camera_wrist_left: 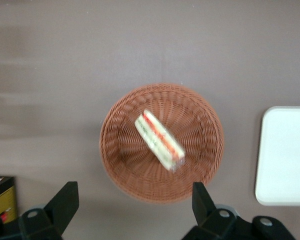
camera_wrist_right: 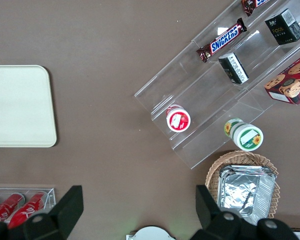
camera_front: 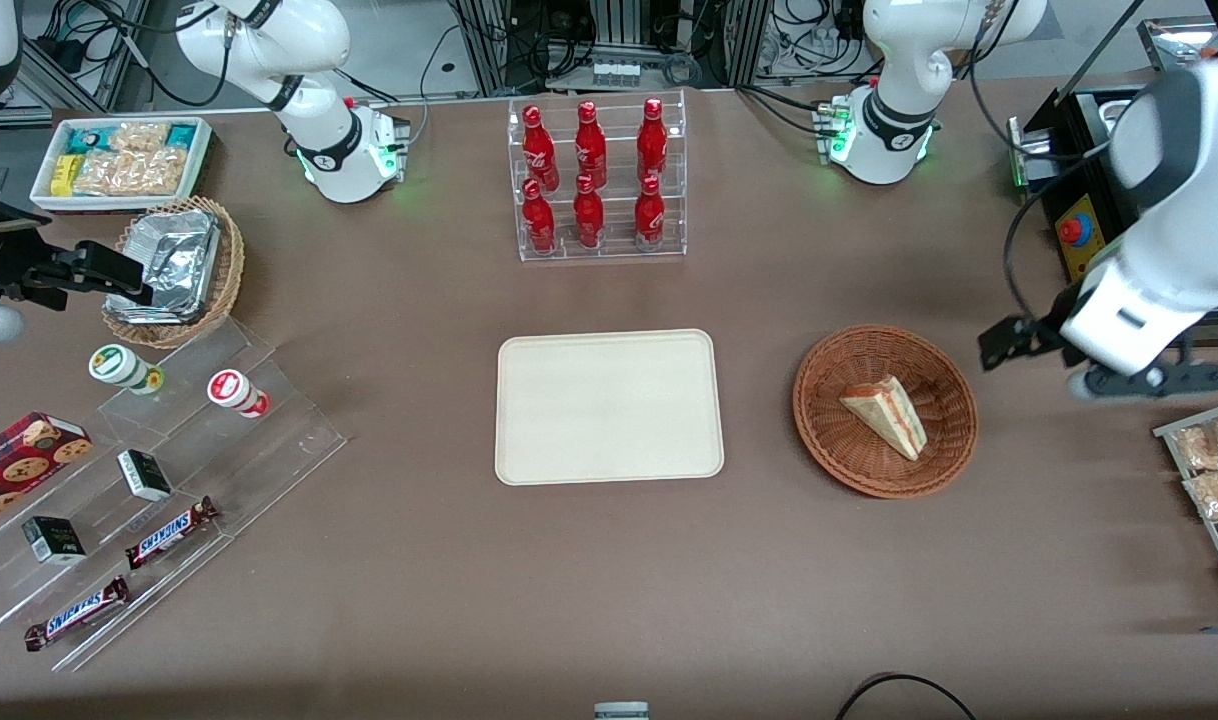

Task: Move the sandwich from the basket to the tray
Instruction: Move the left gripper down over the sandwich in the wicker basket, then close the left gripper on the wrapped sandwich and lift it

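The tray [camera_front: 609, 407] lies empty at the middle of the worktop [camera_front: 609, 600], nearer the front camera than the rack of red bottles [camera_front: 597, 180]. Beside it, toward the working arm's end, the basket [camera_front: 944, 385] holds the sandwich [camera_front: 887, 414], lying on its side. The gripper [camera_wrist_left: 135, 210] hangs high above the basket's edge, fingers spread wide, holding nothing. Risk: the wedge lies askew to the fingers, so a descent without turning the wrist could pinch a corner, crush the bread or snag the wicker.
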`<action>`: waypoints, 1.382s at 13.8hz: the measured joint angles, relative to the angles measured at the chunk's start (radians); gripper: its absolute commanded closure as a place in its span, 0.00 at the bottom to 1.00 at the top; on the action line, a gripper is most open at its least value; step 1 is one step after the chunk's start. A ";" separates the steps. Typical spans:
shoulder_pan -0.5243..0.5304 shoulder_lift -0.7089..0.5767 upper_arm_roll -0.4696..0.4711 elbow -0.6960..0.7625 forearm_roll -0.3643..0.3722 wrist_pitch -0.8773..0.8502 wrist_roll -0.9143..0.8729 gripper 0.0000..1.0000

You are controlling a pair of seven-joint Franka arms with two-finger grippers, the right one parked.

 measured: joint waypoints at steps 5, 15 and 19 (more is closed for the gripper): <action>-0.001 0.031 -0.031 -0.225 0.000 0.309 -0.346 0.00; -0.006 0.160 -0.079 -0.388 0.001 0.534 -0.571 0.00; -0.006 0.205 -0.080 -0.399 0.001 0.565 -0.587 0.56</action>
